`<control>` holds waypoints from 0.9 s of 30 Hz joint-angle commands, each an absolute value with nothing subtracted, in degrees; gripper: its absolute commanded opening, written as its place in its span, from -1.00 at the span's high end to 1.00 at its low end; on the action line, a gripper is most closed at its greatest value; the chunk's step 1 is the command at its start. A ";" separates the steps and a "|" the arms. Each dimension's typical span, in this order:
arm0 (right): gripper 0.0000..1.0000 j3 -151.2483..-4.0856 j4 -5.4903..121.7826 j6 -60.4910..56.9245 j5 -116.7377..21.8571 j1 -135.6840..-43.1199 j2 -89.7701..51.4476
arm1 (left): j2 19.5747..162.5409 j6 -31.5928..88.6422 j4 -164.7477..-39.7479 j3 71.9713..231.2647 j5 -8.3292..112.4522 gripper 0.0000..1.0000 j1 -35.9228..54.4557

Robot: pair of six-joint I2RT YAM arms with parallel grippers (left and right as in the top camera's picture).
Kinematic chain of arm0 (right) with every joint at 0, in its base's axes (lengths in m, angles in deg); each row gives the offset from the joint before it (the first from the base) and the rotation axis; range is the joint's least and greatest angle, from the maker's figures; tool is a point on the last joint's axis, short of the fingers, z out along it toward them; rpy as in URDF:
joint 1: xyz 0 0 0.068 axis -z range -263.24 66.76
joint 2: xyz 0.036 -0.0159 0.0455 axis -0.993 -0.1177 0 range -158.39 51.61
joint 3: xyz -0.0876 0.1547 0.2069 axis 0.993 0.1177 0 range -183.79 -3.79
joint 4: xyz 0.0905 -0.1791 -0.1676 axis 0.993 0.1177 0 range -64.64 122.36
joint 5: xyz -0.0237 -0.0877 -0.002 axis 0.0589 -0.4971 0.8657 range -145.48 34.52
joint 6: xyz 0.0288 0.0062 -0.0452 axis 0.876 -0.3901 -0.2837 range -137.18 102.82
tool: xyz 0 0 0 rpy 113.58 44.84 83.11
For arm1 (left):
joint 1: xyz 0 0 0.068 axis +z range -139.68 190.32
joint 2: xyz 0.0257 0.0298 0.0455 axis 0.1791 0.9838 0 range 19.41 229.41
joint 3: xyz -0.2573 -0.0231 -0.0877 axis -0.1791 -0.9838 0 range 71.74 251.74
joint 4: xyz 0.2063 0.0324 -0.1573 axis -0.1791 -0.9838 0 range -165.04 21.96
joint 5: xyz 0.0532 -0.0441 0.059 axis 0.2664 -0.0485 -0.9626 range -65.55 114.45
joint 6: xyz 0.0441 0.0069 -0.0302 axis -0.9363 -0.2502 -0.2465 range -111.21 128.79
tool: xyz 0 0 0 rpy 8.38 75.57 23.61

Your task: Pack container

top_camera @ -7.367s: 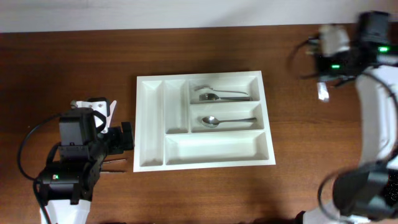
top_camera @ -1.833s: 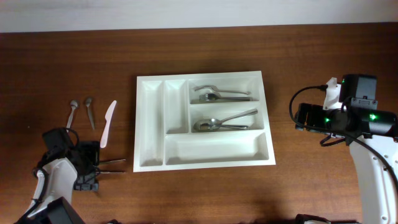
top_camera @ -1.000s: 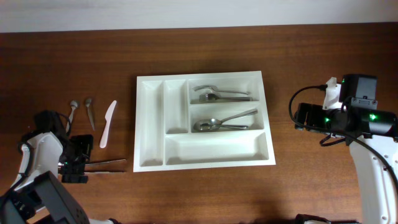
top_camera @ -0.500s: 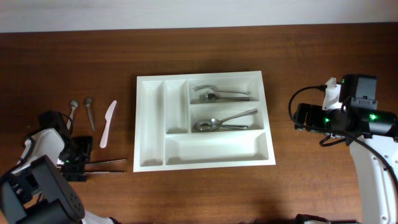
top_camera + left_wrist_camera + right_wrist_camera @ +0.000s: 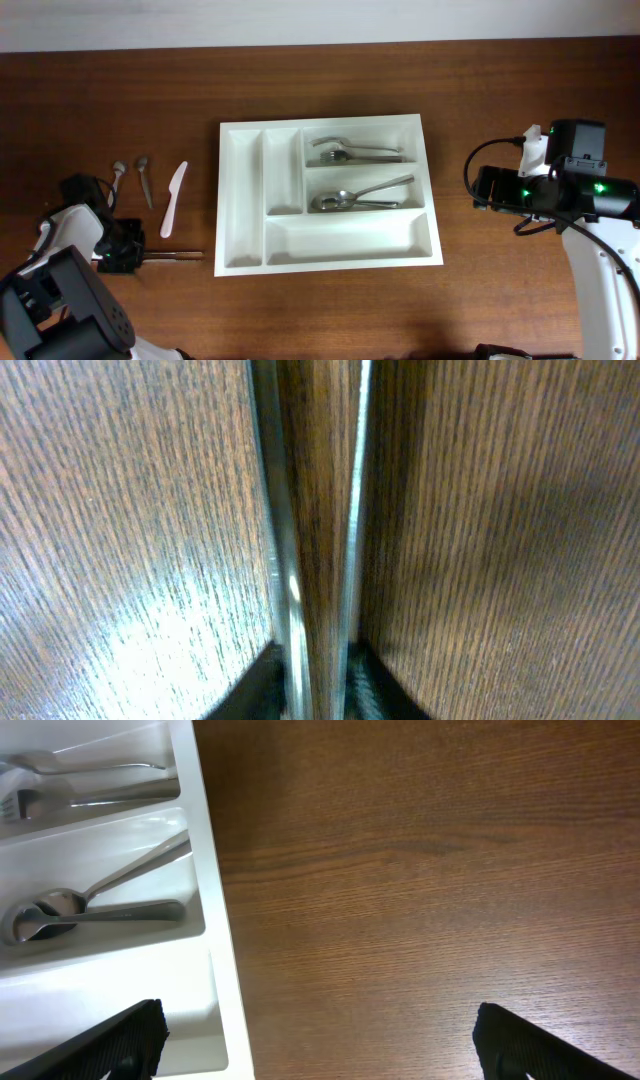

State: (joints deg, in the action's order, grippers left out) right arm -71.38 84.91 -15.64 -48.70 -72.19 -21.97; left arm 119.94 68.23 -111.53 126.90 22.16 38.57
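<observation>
The container [image 5: 228, 200] is a big white tray with five compartments in the middle of the table; its right rim [image 5: 215, 920] shows in the right wrist view. Two thin metal utensil handles [image 5: 172, 256] lie left of it. The left wrist view shows them side by side [image 5: 282, 540], squeezed between the black fingers [image 5: 262, 685]. My left gripper [image 5: 128, 257] [image 5: 315, 685] is shut on them, low on the table. My right gripper [image 5: 482, 188] [image 5: 320, 1040] hangs open over bare wood just right of the container, with nothing between its fingers.
Metal forks lie in the top right compartment [image 5: 350, 152] and metal spoons in the middle right one [image 5: 360, 195] [image 5: 90, 910]. Two small spoons [image 5: 130, 180] and a white plastic knife [image 5: 173, 198] lie left of the container. The wide bottom compartment and the two narrow ones hold nothing.
My left gripper has closed around the two metal handles and drawn them together into one line. The right arm has moved and opened its gripper.
</observation>
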 commanded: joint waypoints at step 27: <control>-0.98 -72.39 84.89 -15.18 -48.15 -72.39 -21.73 | 95.37 -2.57 -115.96 151.57 37.09 0.96 8.01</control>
